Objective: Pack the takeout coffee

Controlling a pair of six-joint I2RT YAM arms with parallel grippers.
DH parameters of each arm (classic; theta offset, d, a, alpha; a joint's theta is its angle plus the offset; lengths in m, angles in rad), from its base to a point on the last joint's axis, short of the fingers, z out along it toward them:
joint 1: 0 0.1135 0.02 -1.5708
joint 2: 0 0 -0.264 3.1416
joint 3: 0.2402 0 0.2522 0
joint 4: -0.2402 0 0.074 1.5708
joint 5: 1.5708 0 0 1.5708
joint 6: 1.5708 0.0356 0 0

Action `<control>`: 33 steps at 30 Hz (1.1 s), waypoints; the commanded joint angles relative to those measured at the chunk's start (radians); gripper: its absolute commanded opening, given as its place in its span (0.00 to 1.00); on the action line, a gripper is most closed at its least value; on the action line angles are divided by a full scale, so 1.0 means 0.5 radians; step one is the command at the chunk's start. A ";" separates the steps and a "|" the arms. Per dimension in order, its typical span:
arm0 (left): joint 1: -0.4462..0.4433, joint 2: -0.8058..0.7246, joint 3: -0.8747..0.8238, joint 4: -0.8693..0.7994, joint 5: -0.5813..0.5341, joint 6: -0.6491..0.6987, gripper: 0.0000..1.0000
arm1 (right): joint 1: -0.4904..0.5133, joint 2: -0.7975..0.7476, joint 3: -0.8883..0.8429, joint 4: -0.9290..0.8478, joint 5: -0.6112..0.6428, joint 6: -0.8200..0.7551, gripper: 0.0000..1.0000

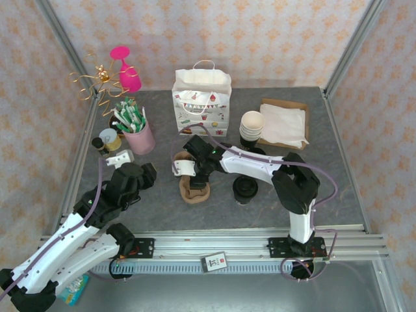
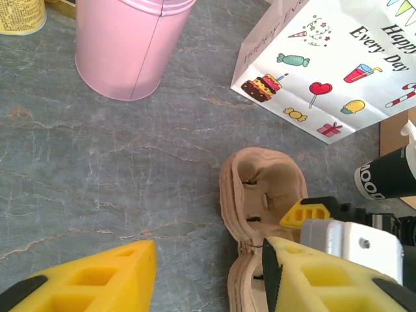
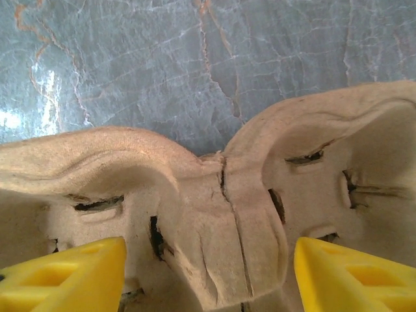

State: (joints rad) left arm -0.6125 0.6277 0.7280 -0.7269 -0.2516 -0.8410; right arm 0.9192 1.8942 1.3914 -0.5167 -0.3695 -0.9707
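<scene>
The packing looks to be at an early stage. Seen from above, the takeout coffee stands lidded on the table, just beside the pulp carrier at its 3 o'clock. It sits in neither the carrier nor the gift bag, which is upright at the carrier's 12 o'clock. Both carrier wells are empty. The right gripper hangs over the carrier with its jaws parted astride the central ridge, not yet pinching it. The left gripper, at the carrier's 9 o'clock, is released, with nothing held between its fingers. Seating the cup and bagging it probably remain to be done.
</scene>
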 commanded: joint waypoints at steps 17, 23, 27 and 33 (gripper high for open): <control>0.013 0.027 -0.013 0.011 -0.031 -0.009 0.50 | -0.007 0.042 0.138 -0.056 -0.029 -0.026 0.39; 0.013 0.039 -0.007 0.027 -0.016 -0.004 0.50 | 0.002 -0.016 0.144 -0.065 -0.028 0.010 0.37; 0.013 0.038 -0.002 0.024 -0.018 -0.007 0.50 | 0.010 -0.071 0.127 -0.016 -0.087 0.115 0.36; 0.013 0.038 -0.003 0.005 0.007 -0.012 0.51 | 0.029 -0.144 0.047 0.053 -0.138 0.310 0.37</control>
State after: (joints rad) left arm -0.6125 0.6437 0.7254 -0.7254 -0.2474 -0.8406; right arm 0.9203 1.8893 1.4265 -0.5217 -0.4072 -0.8856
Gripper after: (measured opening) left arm 0.504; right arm 0.372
